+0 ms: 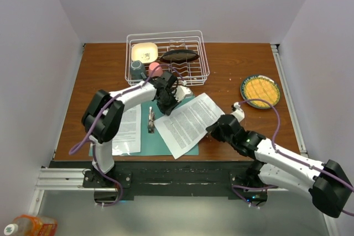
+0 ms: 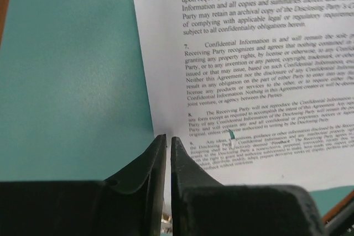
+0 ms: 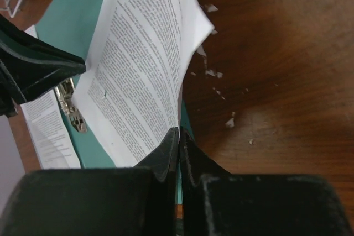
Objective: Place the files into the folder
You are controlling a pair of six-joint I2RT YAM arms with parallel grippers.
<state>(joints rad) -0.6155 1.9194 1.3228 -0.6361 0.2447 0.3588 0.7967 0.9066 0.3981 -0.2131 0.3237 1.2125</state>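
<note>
A brown wooden table (image 1: 232,64) carries, near its front edge, a teal-green folder (image 1: 156,143), laid open and flat. A white sheet (image 1: 188,122), densely printed with numbered paragraphs of black text, is laid askew over the folder's right half; its right corner hangs out over the wood and its right edge is curled upward. More printed sheets (image 1: 128,131) are seen flat on the left half, and a small metal clip (image 1: 151,121) is fixed at the spine. The white sheet's near right edge is pinched in the fully closed right gripper (image 3: 178,132). The left gripper (image 2: 168,139) is set at the sheet's far left edge, its fingers nearly together with paper in the slit; a firm hold cannot be confirmed
</note>
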